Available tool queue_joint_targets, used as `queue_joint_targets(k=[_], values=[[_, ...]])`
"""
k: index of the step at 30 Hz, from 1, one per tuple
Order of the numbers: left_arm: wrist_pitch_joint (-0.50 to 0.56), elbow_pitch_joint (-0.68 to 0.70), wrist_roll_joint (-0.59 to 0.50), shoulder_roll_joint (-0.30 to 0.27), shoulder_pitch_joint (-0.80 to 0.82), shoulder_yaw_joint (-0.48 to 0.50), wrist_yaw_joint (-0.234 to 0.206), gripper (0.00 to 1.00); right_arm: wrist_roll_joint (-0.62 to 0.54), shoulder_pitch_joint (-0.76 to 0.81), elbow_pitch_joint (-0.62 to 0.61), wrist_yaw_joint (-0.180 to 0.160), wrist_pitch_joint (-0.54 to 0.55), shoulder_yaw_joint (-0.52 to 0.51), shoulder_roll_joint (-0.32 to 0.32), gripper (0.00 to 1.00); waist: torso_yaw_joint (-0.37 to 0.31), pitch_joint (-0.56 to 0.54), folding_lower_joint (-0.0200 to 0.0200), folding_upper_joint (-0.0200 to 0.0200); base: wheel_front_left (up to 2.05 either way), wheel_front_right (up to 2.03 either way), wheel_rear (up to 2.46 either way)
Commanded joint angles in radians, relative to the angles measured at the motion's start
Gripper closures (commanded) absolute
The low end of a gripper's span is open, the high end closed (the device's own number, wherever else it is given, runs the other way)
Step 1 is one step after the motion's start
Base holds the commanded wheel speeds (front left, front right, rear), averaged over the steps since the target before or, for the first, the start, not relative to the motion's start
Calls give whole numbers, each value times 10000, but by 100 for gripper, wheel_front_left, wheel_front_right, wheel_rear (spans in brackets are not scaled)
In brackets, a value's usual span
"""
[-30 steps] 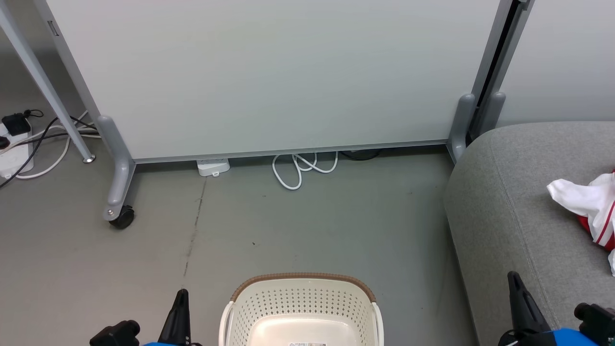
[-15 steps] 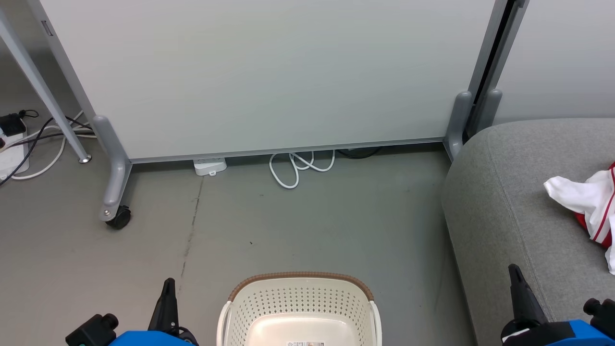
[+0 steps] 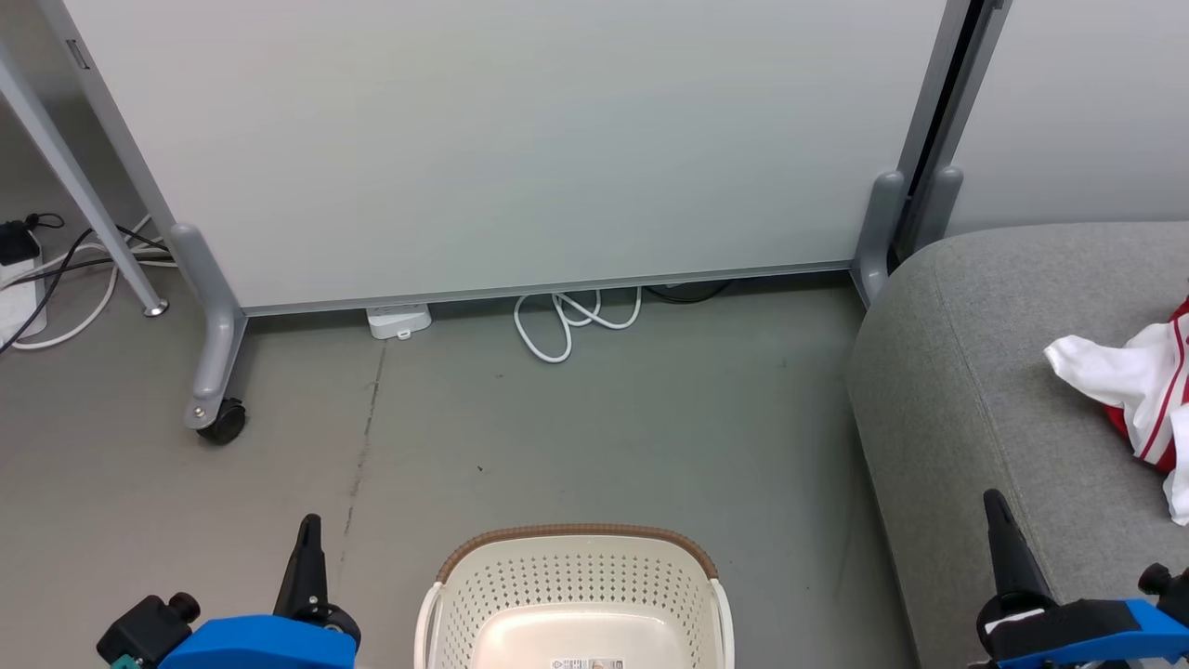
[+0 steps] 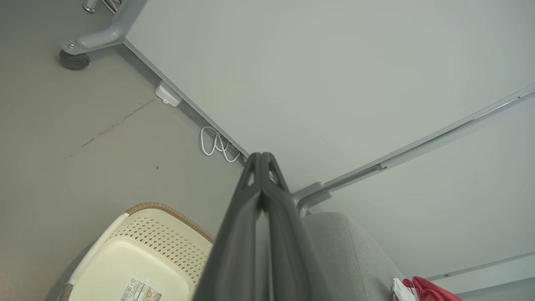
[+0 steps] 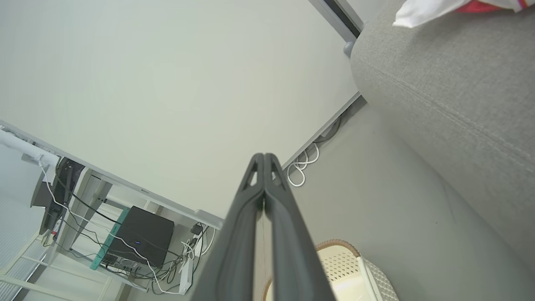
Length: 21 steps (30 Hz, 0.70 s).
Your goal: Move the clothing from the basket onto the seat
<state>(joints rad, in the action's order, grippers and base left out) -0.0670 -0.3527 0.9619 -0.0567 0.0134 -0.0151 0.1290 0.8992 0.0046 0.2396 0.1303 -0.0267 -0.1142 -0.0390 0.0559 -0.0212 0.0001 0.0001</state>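
Clothing (image 3: pixel 1135 407) lies crumpled on the seat (image 3: pixel 985 390), at the right edge of the head view and cut off by it. A white panel lies on top, with red and striped trim under it. It lies beyond the right pincer (image 3: pixel 996 506) and to its right, well apart from it. That pincer points up the view over the seat's near part. Its fingers are pressed together with nothing between them (the right wrist view (image 5: pixel 264 158) shows the tips meeting).

Left pincer (image 3: pixel 308 525) is likewise closed on nothing, tips touching in its own wrist view (image 4: pixel 261 156). It stands over the floor (image 3: pixel 604 437), left of the basket (image 3: pixel 576 585) and apart from it. The basket sits between the two pincers at the bottom of the view, its pale bottom and a printed label showing. The seat's rounded corner lies between basket and clothing.

Around:
- A pale partition panel (image 3: pixel 520 139) stands on grey feet behind, with a caster (image 3: pixel 221 426) at the left foot.
- A looped white cable (image 3: pixel 567 325) and a small white box (image 3: pixel 399 321) lie at its base.
- A dark crack (image 3: pixel 362 446) runs down the floor.

Against a second ago, the whole head picture has slid slightly left, so the camera moved. Both pincers sit higher in the view, with more blue housing showing. The left one is now farther from the basket. The clothing keeps its place on the seat.
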Motion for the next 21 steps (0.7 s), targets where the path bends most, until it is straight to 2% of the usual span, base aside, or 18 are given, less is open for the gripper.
queue_joint_targets(k=[1, 21], values=[[75, 173, 283, -11, 312, 80, 12, 100, 322, -263, -89, 4, 64, -6, -85, 100, -10, 5, -1, -1, 0, 0, 0], [656, 486, 2349, 7, 553, 490, 17, 100, 2581, -571, -46, 8, 520, -3, -106, 100, -154, 67, -1, -1, 0, 0, 0]])
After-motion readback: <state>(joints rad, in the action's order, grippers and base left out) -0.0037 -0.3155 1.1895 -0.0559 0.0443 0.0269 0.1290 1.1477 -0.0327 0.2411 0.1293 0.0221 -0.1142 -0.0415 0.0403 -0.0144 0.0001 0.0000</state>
